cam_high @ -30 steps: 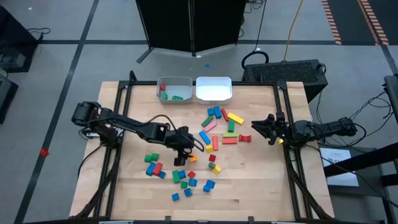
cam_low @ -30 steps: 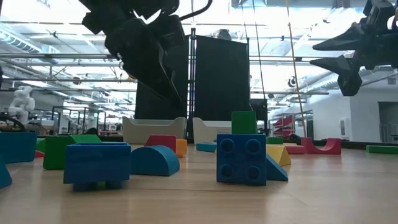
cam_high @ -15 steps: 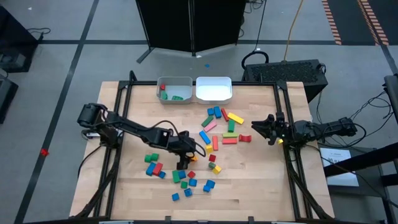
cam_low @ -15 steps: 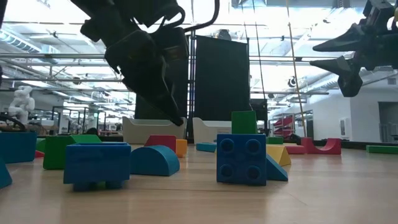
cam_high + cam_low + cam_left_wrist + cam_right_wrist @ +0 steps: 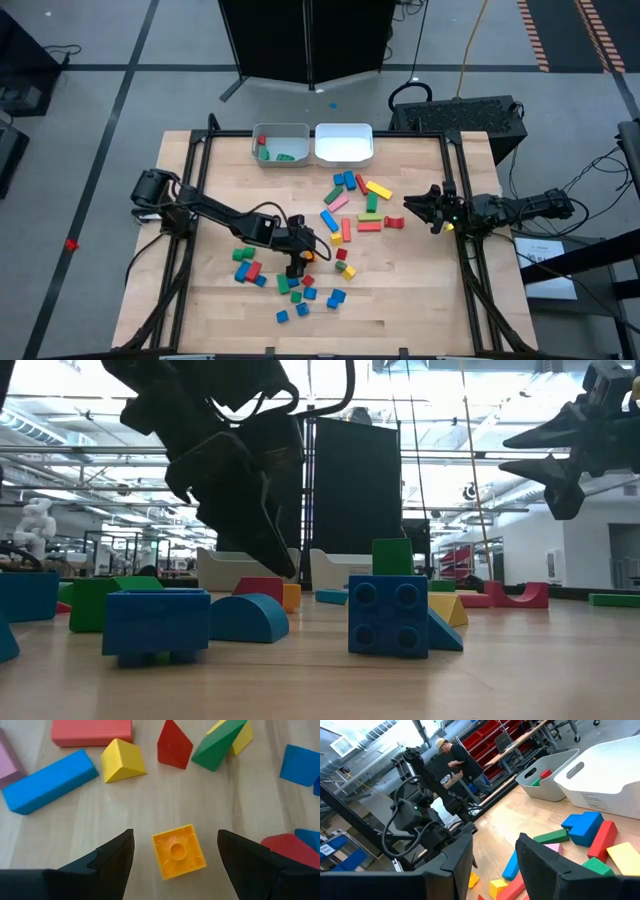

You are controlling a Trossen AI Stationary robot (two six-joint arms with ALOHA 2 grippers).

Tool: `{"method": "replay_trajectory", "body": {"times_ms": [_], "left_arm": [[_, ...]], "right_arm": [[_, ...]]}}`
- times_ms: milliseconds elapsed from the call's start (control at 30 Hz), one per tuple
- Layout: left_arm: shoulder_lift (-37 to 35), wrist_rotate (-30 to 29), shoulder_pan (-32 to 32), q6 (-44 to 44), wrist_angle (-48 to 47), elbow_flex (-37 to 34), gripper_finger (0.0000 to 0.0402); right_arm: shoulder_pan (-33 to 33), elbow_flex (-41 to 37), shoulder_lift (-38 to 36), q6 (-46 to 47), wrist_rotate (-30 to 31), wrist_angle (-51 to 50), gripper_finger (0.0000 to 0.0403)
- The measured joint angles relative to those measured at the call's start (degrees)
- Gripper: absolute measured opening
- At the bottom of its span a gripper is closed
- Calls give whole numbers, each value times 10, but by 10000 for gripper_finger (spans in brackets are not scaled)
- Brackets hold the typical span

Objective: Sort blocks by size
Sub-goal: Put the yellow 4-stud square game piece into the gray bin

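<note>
Blocks [image 5: 345, 205] lie scattered over the centre of the bench [image 5: 420, 300], in an upper cluster right of centre and a lower cluster below centre. Over the last second the left gripper [image 5: 296, 262] has sunk a little, barely shifting in the high view, and now hangs over the lower cluster. Its jaws stand wide apart and hold nothing. In the left wrist view they straddle a small orange studded block [image 5: 179, 851] without touching it. This suggests the approach is still under way; closing on that block looks like the next step.

At the frame's top centre, the grey bin [image 5: 282, 146] holds a few red and green pieces; the white bin [image 5: 345, 143] appears empty, so sorting is at an early stage.

The right gripper [image 5: 418, 207] waits at the bench's right edge, partly open and empty.
</note>
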Motion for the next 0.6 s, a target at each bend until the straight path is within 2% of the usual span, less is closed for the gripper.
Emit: {"method": "replay_trajectory", "body": {"times_ms": [233, 333, 433, 600], "left_arm": [[37, -14, 0, -17, -5, 0, 282], [53, -9, 0, -50, 1, 1, 268], [56, -7, 0, -59, 1, 2, 233], [51, -9, 1, -39, -1, 2, 147]], "right_arm": [[0, 0, 0, 0, 0, 0, 144], [0, 0, 0, 0, 0, 0, 144], [0, 0, 0, 0, 0, 0, 144], [0, 0, 0, -2, 0, 0, 144]]}}
